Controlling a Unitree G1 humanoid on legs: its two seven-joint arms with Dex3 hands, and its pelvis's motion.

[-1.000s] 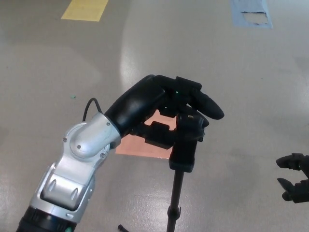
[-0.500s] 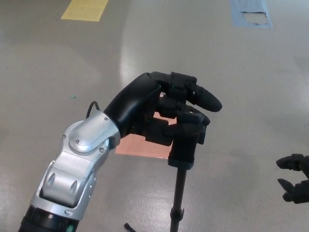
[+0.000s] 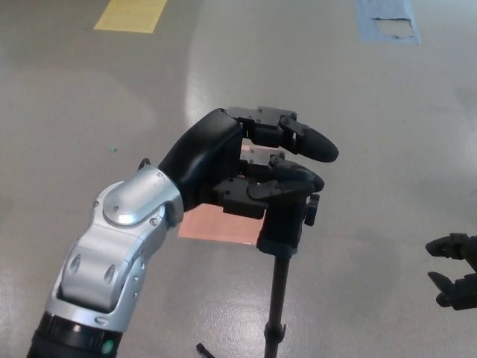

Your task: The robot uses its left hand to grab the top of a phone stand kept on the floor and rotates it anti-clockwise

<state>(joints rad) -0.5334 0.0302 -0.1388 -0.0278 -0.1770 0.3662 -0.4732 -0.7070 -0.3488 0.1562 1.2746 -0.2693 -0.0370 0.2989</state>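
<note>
At frame centre, the left robot hand (image 3: 257,168) grasps the top of the phone stand (image 3: 285,224); the right robot hand (image 3: 455,270), lower right, hangs released.

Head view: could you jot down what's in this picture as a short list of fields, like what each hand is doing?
Left hand: wrapped around the top of the phone stand, fingers closed on it
Right hand: at the right edge, fingers apart, holding nothing
Phone stand: black, upright on a thin pole
Floor: grey and glossy
Floor markings: pink patch behind the stand, yellow patch and blue patch farther away
</note>
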